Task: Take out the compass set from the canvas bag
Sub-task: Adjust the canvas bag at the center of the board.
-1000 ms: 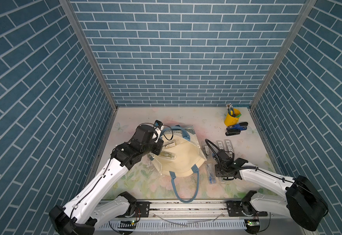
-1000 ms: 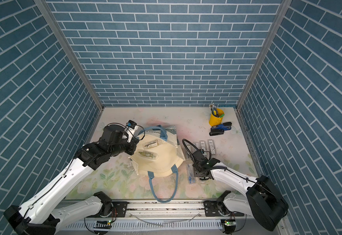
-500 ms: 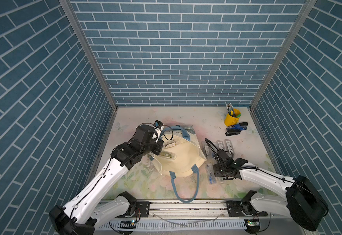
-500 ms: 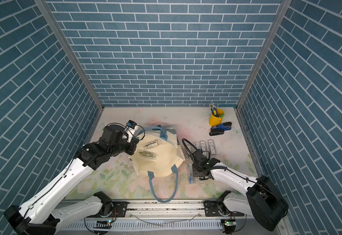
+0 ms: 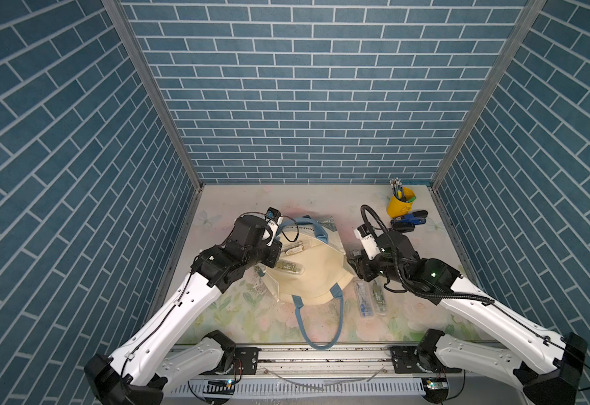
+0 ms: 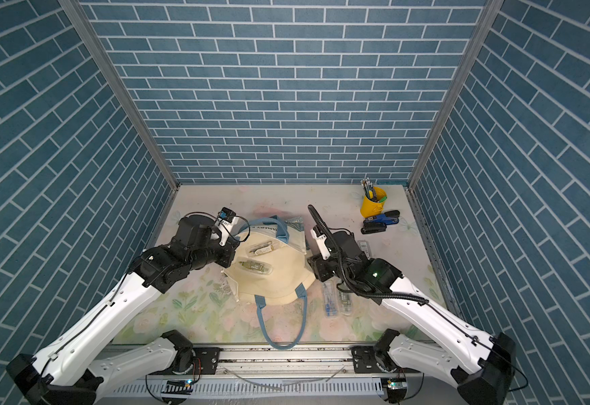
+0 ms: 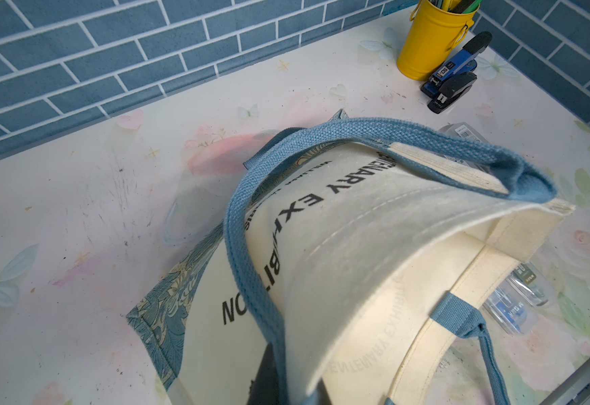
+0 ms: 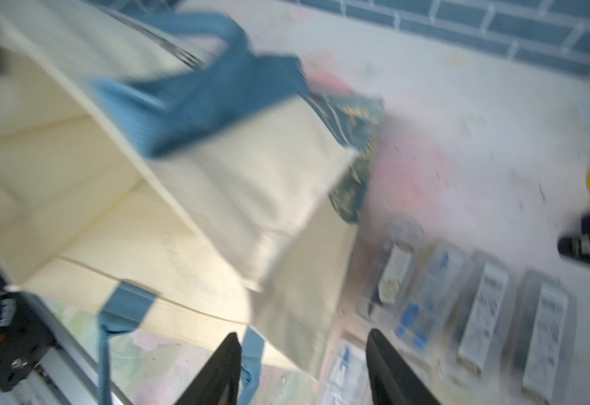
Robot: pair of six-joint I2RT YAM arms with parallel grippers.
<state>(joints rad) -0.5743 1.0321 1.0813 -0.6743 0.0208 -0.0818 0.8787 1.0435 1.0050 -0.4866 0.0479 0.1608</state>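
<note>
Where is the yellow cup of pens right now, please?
The yellow cup stands in the table's far right corner in both top views, just behind the staplers.

White arm shells (image 5: 181,308), black joints (image 5: 230,263) — looped black cables (image 5: 384,228)

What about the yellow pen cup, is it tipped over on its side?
No, in a top view the yellow pen cup stands upright, with pens sticking up out of its open mouth.

Ok, canvas bag (image 7: 374,245): matt cream cloth, fine weave. Its strap handles (image 7: 356,131): coarser blue webbing, rough-looking. The cases (image 5: 365,298) are clear glossy plastic. Then yellow cup (image 7: 430,42), back-right corner: smooth, shiny, prob. painted metal. And counter (image 7: 76,210): smooth printed sheet, scuffed.
</note>
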